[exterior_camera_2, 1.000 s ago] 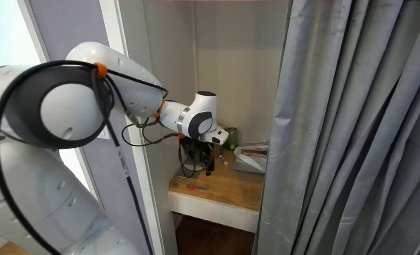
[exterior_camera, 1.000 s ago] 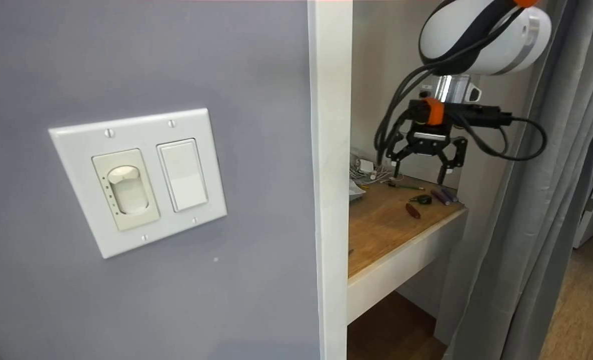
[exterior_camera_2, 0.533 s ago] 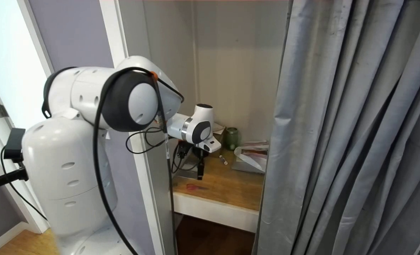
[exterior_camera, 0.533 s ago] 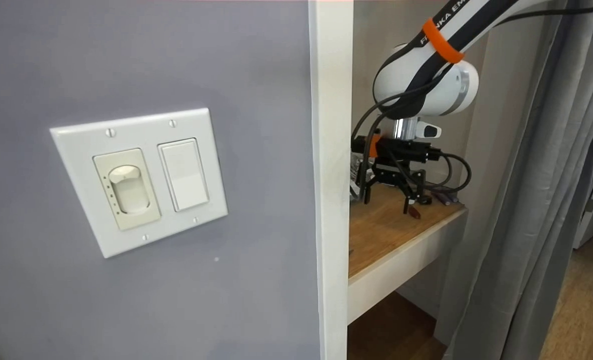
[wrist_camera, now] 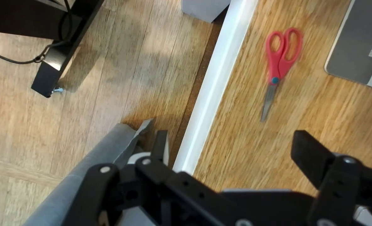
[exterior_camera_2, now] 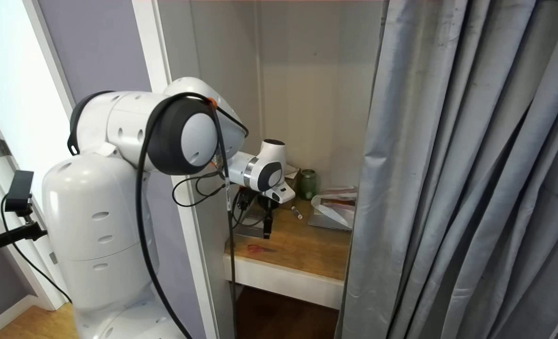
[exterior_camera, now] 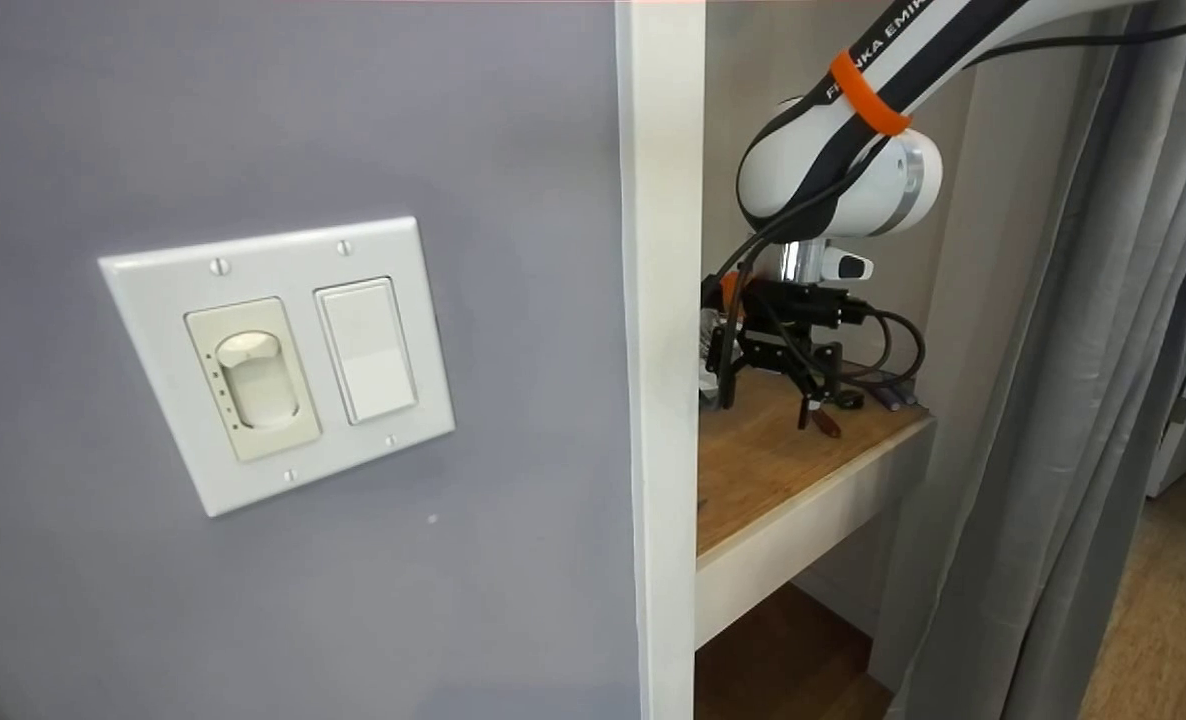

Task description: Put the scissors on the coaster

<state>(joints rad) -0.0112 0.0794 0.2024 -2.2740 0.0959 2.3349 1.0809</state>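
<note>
The scissors (wrist_camera: 275, 69) have red handles and grey blades and lie flat on the wooden shelf (wrist_camera: 252, 150) in the wrist view. They also lie near the shelf's front edge in an exterior view (exterior_camera_2: 255, 248). My gripper (wrist_camera: 230, 138) is wide open with nothing between its fingers. It hangs above the shelf, and the scissors lie ahead of its fingertips, blades pointing back toward it. The gripper also shows open in an exterior view (exterior_camera: 765, 412). I cannot make out a coaster for certain. A flat grey, printed item (wrist_camera: 358, 44) lies beside the scissors, partly cut off by the frame.
The shelf has a white front edge (wrist_camera: 217, 84). A green jar (exterior_camera_2: 308, 183), a small bottle (exterior_camera_2: 297, 213) and a grey tray with papers (exterior_camera_2: 330, 221) stand farther back. A red-handled item (exterior_camera: 826, 422) and purple markers (exterior_camera: 888, 395) lie on it. A grey curtain (exterior_camera_2: 439, 169) hangs beside.
The arm has come down and across, bringing the open gripper lower over the shelf. Most of this came in the first half second. The scissors have not moved.
</note>
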